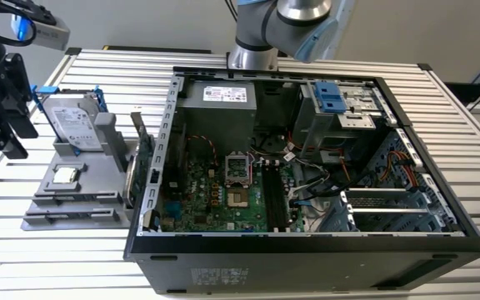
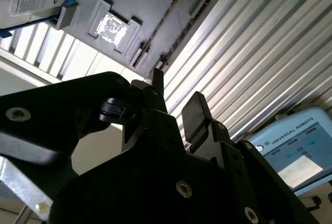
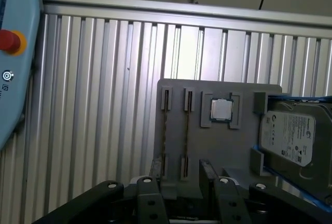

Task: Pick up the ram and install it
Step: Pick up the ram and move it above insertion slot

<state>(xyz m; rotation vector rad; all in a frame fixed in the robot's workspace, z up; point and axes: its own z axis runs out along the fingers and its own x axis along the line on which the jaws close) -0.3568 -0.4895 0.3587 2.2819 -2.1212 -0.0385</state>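
My gripper [image 1: 13,140] hangs at the exterior view's left, beside and above the grey fixture [image 1: 73,187] on the slatted table. In both wrist views its black fingers [image 3: 155,169] stand apart and there is nothing between them; the gripper [image 3: 181,169] [image 2: 174,92] is open over the fixture's two narrow slots [image 3: 176,130]. The slots show as thin lines between end clips. The ram is hidden or out of view. The open computer case [image 1: 307,244] lies at the middle, with long dark memory slots [image 1: 275,195] on its green motherboard.
The fixture also carries a silver hard drive [image 1: 75,124] in a blue frame, a square processor chip [image 1: 67,175] and a green card [image 1: 144,159] standing on edge beside the case wall. The arm's base [image 1: 257,37] stands behind the case. A pale-blue pendant [image 3: 15,53] lies nearby.
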